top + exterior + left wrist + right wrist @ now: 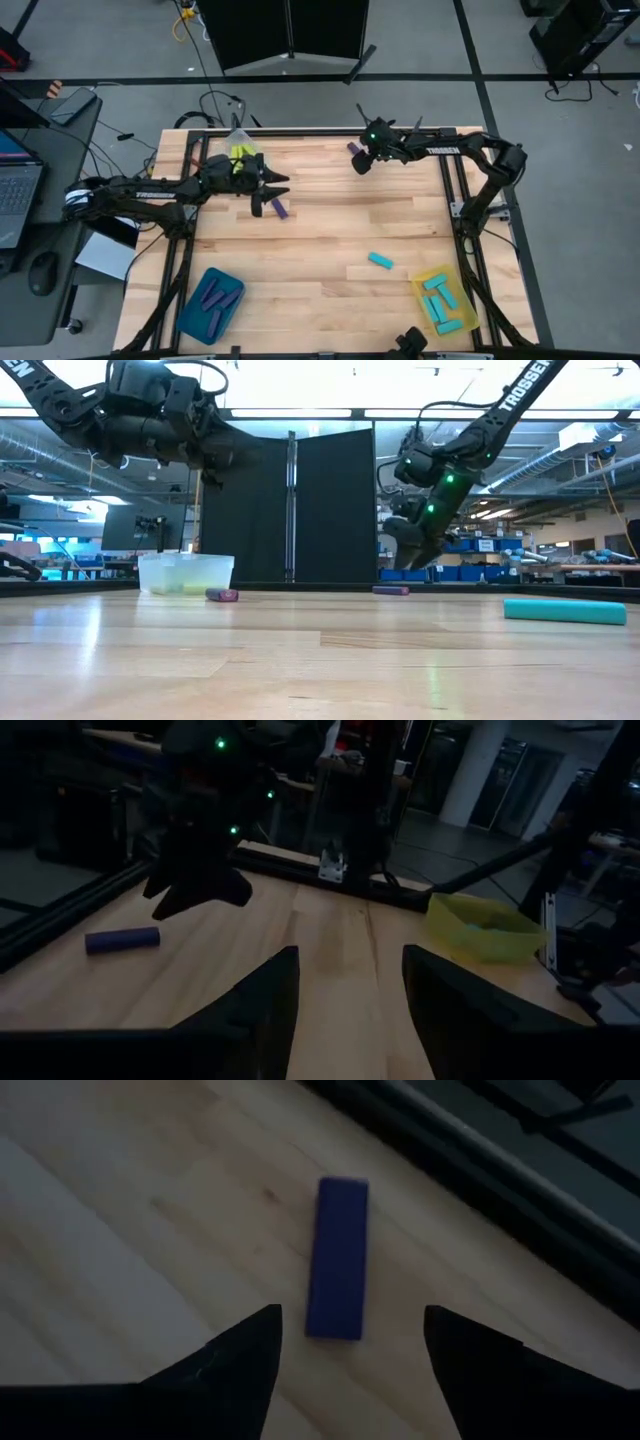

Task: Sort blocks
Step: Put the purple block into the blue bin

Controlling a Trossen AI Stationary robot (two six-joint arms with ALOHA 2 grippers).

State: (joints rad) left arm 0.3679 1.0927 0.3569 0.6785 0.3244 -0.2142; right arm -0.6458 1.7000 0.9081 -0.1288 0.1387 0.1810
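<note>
While sorting is under way, the right gripper is held just above a purple block lying flat near the table's far edge, its fingers spread and empty. The left gripper hangs open over another purple block, nothing held. A cyan block lies loose mid-table. The block is judged light, rigid and smooth; it is best pinched across its narrow sides, mid-length.

clear tray far left | purple block beside it | cyan block right
</note>
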